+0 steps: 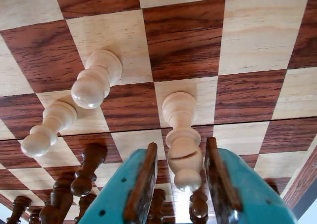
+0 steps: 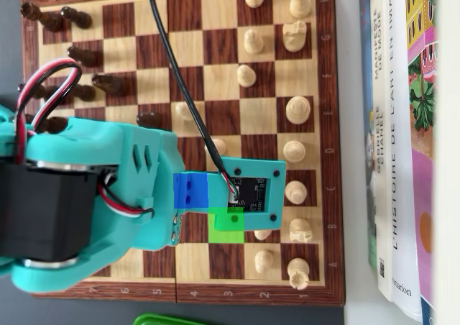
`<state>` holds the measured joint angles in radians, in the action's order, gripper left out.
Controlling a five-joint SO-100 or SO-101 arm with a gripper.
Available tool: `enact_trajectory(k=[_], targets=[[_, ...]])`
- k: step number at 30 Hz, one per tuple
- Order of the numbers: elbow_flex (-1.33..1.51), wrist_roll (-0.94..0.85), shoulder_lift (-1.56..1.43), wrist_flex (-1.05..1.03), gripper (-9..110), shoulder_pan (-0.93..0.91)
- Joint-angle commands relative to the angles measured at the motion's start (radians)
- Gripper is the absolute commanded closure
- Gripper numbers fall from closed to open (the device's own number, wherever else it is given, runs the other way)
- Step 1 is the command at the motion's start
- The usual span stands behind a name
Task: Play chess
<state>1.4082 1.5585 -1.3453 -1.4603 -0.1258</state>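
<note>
In the wrist view my gripper (image 1: 182, 144) stands open around a light bishop (image 1: 182, 144) with a slit in its head. The bishop stands upright on a light square. The right pad (image 1: 218, 174) is close beside it and the left pad (image 1: 143, 179) is a clear gap away. Two light pawns (image 1: 96, 80) (image 1: 47, 130) stand to the left of it, and dark pieces (image 1: 86, 172) crowd the lower left. In the overhead view the teal arm (image 2: 108, 188) and its camera board (image 2: 248, 192) cover the gripper and the bishop over the wooden chessboard (image 2: 215, 52).
Light pieces (image 2: 295, 152) line the right side of the board in the overhead view, dark pieces (image 2: 86, 55) the upper left. Books (image 2: 402, 124) lie along the board's right edge. A green object (image 2: 162, 319) shows at the bottom edge. A black cable (image 2: 172, 59) runs across the board.
</note>
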Motion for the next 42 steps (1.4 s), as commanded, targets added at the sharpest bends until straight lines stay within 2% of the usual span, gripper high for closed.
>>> enact_trajectory(k=[1,42], targets=[[-0.046,-0.003,-0.017,0.005,86,-0.009],[-0.087,-0.005,-0.025,0.006,93,-0.028]])
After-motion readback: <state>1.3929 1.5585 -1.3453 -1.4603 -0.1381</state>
